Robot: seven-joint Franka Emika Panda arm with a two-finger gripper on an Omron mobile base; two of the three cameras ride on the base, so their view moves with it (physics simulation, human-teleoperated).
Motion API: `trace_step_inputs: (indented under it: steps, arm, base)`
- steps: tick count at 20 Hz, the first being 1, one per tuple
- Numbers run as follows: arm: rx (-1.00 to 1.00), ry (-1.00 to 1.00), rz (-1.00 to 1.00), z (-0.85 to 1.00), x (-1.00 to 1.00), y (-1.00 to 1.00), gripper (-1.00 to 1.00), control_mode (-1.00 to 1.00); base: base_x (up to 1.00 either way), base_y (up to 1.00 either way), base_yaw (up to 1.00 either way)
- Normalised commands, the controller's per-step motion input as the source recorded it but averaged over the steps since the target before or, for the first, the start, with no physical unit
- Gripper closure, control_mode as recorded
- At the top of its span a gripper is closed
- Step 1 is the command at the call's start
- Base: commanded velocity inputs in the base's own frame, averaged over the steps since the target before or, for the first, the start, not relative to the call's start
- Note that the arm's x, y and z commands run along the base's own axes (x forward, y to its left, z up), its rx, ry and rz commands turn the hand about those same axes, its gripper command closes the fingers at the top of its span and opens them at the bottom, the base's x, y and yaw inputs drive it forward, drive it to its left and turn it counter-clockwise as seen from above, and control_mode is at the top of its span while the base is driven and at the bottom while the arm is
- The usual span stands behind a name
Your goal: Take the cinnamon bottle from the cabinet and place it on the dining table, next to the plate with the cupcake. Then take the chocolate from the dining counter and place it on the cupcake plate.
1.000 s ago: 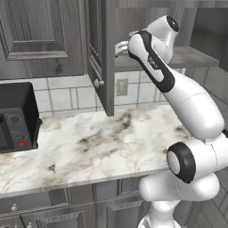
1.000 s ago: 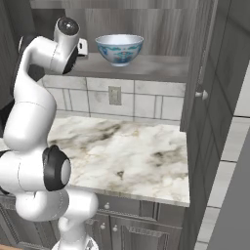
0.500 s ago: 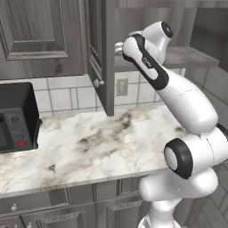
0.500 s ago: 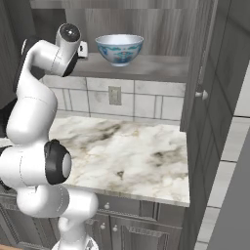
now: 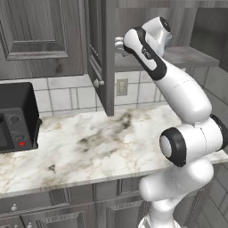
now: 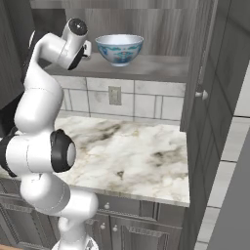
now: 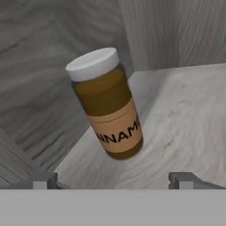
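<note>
Blue-patterned bowl (image 6: 119,48) on a shelf — black microwave (image 5: 15,116) below.

We see flat, even rendered light with no glare. The cabinet (image 6: 161,29) interior is dimmer than the marble desk (image 5: 102,147) below. In the hand view the cinnamon bottle (image 7: 108,103) casts a soft shadow across the shelf (image 7: 185,119), and its label lettering looks slightly blurred and coarse.
</note>
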Motion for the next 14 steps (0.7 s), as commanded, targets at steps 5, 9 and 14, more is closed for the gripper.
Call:
trace_step_inputs:
  steps: [5, 9, 14]
  arm:
    - [0.0, -0.05, 0.0, -0.09, 0.07, 0.01, -1.0, -1.0]
    - [0.05, -0.05, 0.0, -0.21, 0.04, 0.1, -1.0, -1.0]
    - [0.08, -0.03, 0.0, -0.05, 0.11, 0.12, -1.0, -1.0]
  base:
    - [0.0, 0.0, 0.0]
    - [0.0, 0.0, 0.0]
    - [0.0, 0.0, 0.0]
